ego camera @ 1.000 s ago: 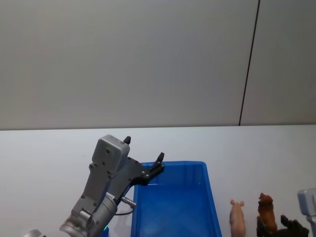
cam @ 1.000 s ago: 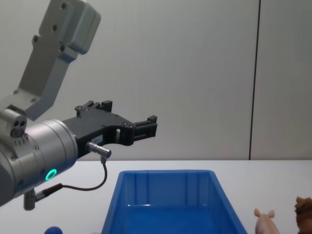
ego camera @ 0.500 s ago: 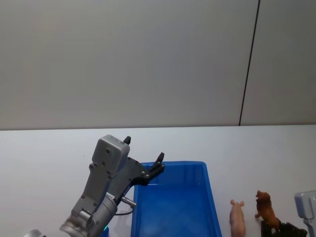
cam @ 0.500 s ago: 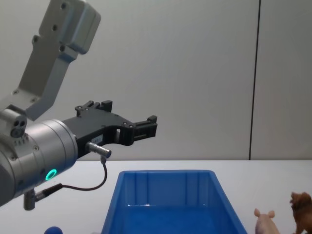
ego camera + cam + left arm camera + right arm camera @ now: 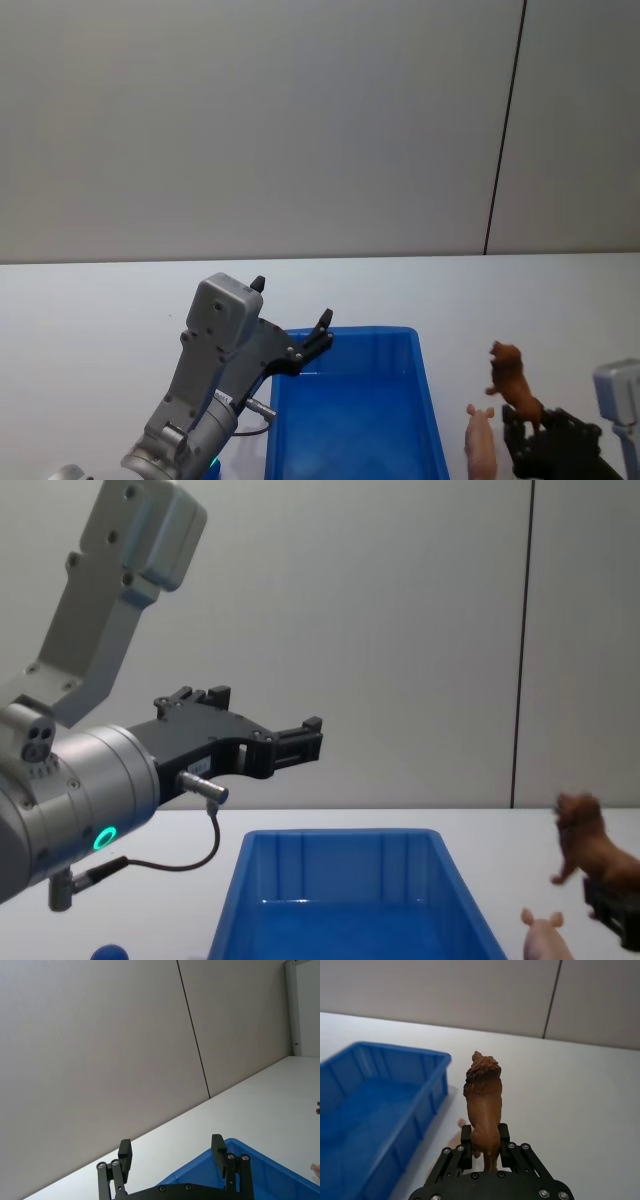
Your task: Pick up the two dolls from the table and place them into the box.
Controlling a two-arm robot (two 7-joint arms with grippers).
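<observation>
The reddish-brown doll (image 5: 482, 1105) stands clamped between the right jaws.

At lower left the left gripper (image 5: 291, 301) is held raised, jaws spread; at lower right the right gripper (image 5: 528, 428) is clamped on the brown doll (image 5: 510, 380).

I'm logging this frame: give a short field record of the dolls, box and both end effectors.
brown doll: upright in right end effector, above the table, right of box
pink doll: lying on table beside box's right wall
box: blue; visible interior holds no doll
left end effector: open, raised near box's far left corner
right end effector: shut on brown doll
</observation>
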